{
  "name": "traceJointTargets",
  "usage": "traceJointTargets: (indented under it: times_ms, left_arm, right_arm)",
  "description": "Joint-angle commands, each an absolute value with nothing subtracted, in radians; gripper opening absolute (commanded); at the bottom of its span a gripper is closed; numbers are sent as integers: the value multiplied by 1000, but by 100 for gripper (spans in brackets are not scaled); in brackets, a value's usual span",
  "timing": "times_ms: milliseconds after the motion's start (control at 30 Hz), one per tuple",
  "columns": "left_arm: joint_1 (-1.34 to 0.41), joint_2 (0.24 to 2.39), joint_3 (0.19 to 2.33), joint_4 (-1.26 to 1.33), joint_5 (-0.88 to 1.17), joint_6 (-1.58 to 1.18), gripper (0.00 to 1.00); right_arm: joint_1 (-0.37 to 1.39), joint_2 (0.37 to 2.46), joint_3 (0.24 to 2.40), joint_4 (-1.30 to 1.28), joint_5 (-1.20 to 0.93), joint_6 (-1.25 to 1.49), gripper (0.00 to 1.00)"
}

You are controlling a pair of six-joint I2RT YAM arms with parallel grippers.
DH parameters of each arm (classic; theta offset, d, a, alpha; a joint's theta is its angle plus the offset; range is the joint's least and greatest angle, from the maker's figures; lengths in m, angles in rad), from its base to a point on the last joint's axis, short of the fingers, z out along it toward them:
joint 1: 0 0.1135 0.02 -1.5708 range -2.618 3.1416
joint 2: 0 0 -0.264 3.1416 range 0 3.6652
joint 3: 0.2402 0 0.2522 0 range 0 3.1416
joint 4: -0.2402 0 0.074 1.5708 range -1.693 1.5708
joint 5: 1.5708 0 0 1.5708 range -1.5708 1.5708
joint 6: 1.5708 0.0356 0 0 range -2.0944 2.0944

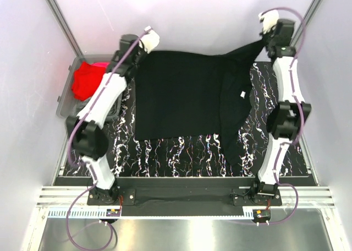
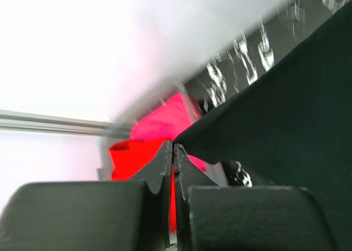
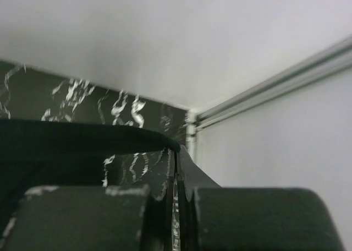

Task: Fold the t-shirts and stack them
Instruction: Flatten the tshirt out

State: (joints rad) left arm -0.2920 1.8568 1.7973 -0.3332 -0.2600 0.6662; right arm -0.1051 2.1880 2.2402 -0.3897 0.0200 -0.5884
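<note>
A black t-shirt hangs stretched across the far half of the black marbled mat, its lower part lying on the mat. My left gripper is shut on its far left corner; in the left wrist view the black cloth runs off to the right from the pinched tips. My right gripper is shut on its far right corner, lifted above the mat; the right wrist view shows the cloth edge clamped. A red t-shirt with pink cloth lies in a bin at left.
A grey bin stands on the mat's far left corner beside the left arm. White walls with metal posts close in the back and sides. A metal rail runs along the near edge by the arm bases.
</note>
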Motion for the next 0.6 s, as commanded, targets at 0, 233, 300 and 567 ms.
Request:
traceJointTargets:
  times_ms: [0, 233, 300, 567]
  left_arm:
    - [-307, 1637, 1881, -264, -215, 623, 0]
    - [-391, 1354, 1826, -275, -216, 660, 0]
    - [-409, 1292, 1809, -291, -216, 664, 0]
    - [-437, 1052, 1818, -354, -161, 658, 0]
  right_arm:
    - [-121, 1904, 2306, -324, 75, -558, 0]
    - [-118, 1503, 2136, -374, 22, -485, 0]
    - [-118, 1419, 2080, -394, 21, -494, 0]
    - [-118, 1051, 1964, -431, 14, -580, 0]
